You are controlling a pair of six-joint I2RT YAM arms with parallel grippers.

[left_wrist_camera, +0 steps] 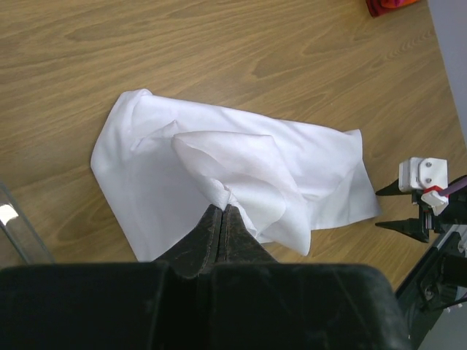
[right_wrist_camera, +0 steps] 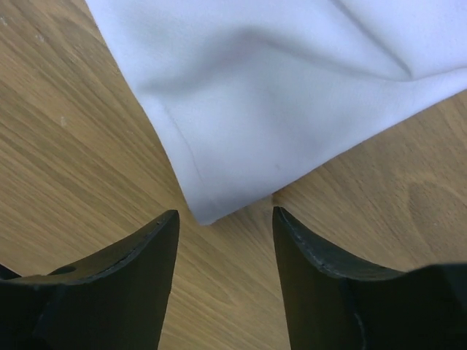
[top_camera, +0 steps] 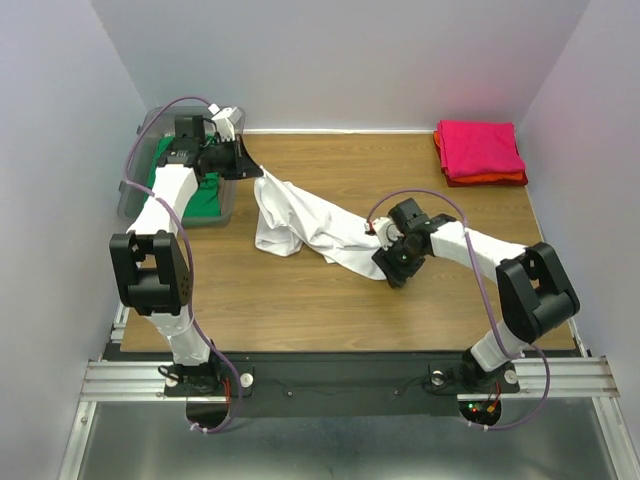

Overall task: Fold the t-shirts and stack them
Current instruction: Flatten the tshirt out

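Observation:
The white t-shirt lies crumpled across the middle of the wooden table, one end lifted at the left. My left gripper is shut on a pinched fold of it and holds that end up. My right gripper is open just above the table, its fingers either side of the shirt's near corner, not touching it. The magenta pink t-shirt lies folded on the red-orange t-shirt at the far right. The green t-shirt sits in the bin at the left.
A clear grey plastic bin stands at the far left edge under my left arm. Pale walls close in the table at the back and sides. Bare wood runs along the near side.

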